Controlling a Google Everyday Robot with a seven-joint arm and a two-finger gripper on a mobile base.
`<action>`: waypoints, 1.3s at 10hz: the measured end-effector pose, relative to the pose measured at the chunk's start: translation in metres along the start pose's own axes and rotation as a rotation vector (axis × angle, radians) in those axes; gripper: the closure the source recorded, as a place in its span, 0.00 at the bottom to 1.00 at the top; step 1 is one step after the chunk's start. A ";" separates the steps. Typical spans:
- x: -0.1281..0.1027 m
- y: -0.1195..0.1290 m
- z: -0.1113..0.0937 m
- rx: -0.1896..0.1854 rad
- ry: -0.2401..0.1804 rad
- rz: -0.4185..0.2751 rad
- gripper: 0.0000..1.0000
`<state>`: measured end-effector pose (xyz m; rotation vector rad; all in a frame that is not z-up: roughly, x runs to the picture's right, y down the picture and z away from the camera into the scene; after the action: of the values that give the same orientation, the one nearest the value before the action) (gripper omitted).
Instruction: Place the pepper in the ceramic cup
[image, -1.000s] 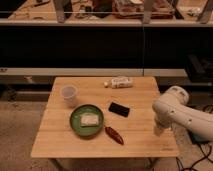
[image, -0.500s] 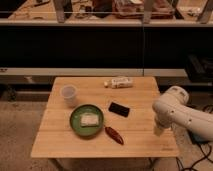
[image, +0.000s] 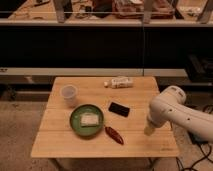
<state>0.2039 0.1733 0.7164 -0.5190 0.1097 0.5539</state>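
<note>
Nothing has shifted: the tool (image: 149, 131) hovers over the table (image: 60, 145) near its right edge, and I cannot tell its grip state. Judging by this, the approach is under way; next it must reach across to the pepper (image: 114, 135).

1. One pepper (image: 115, 135).
2. One ceramic cup (image: 69, 95).
3. One green plate (image: 75, 123), one pale block (image: 90, 120) on it.
4. One flat black rectangle (image: 119, 109).
5. One bottle (image: 119, 82), lying down.
6. One table (image: 140, 97).
7. My one gripper (image: 149, 131), above the table's right side.
</note>
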 end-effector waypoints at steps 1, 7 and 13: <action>-0.018 0.015 -0.001 -0.046 -0.064 -0.043 0.38; -0.026 0.066 0.020 -0.183 -0.225 -0.158 0.38; -0.064 0.100 0.047 -0.086 -0.367 -0.126 0.38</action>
<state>0.0954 0.2393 0.7282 -0.4964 -0.2953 0.5235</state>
